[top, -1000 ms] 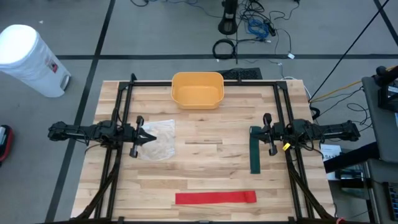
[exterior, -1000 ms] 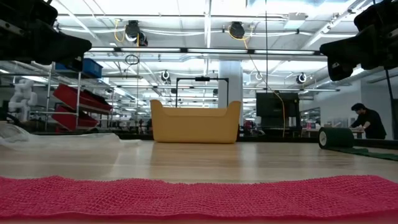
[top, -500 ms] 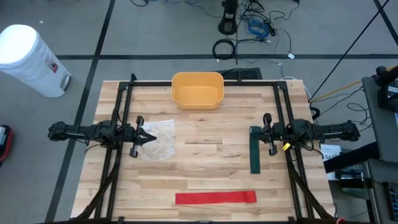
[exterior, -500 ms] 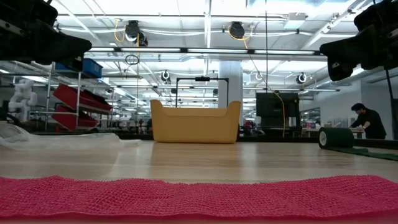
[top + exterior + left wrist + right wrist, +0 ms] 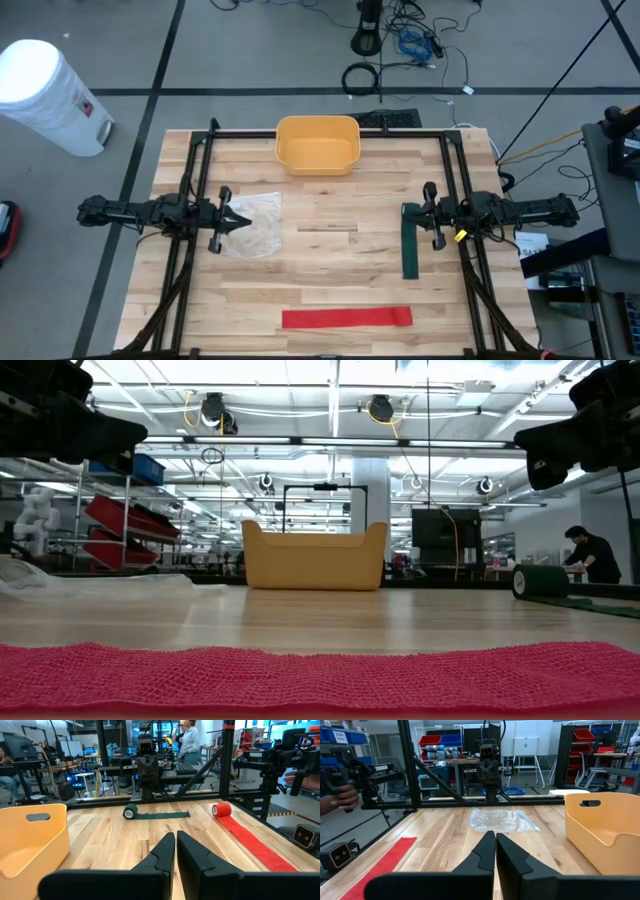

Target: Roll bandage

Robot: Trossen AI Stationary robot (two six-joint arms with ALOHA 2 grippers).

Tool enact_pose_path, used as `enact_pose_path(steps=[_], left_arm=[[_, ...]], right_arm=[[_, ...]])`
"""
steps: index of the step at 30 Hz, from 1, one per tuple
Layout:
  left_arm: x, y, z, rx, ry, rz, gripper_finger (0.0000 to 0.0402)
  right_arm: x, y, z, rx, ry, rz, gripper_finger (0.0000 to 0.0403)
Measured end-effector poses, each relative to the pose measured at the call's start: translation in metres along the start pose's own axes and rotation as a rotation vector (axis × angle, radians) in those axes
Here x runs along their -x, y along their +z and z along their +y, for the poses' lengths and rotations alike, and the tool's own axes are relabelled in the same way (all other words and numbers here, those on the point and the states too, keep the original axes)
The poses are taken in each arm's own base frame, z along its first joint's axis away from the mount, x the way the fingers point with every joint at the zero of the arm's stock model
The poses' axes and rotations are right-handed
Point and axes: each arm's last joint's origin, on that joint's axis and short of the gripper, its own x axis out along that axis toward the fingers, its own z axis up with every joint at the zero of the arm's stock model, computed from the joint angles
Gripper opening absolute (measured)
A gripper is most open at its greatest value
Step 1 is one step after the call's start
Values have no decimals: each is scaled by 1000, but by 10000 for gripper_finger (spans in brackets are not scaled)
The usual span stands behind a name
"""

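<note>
The left gripper [image 5: 247, 218] hangs over the clear plastic bag [image 5: 255, 225], its fingers pressed nearly together and holding nothing. The right gripper [image 5: 403, 214] hangs high over the rolled end of the green bandage [image 5: 410, 245], fingers pressed together, also empty. The red bandage [image 5: 346, 318] lies flat along the table's [image 5: 330, 260] near edge, well apart from both. The yellow bin [image 5: 317, 144] stands at the far edge.

The left wrist view shows that the red bandage has a small rolled end [image 5: 221, 810], which the overhead view barely gives. The low view shows a person [image 5: 590, 555] in the room beyond.
</note>
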Motion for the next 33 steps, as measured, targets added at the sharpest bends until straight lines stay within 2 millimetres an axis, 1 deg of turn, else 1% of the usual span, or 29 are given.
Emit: enact_pose_path(steps=[8,13,15,20,23,27,33], left_arm=[[0,0,0,16,0,-2,25],[0,4,0,28,2,-39,25],[0,5,0,65,6,-42,25],[2,15,1,129,6,-59,25],[4,18,1,130,6,-46,25],[5,26,2,124,8,-70,25],[11,42,2,123,8,-81,25]], right_arm=[[0,0,0,0,0,0,0],[0,0,0,0,0,0,0],[0,0,0,0,0,0,0],[0,0,0,0,0,0,0],[0,0,0,0,0,0,0],[0,0,0,0,-1,0,0],[0,0,0,0,0,0,0]])
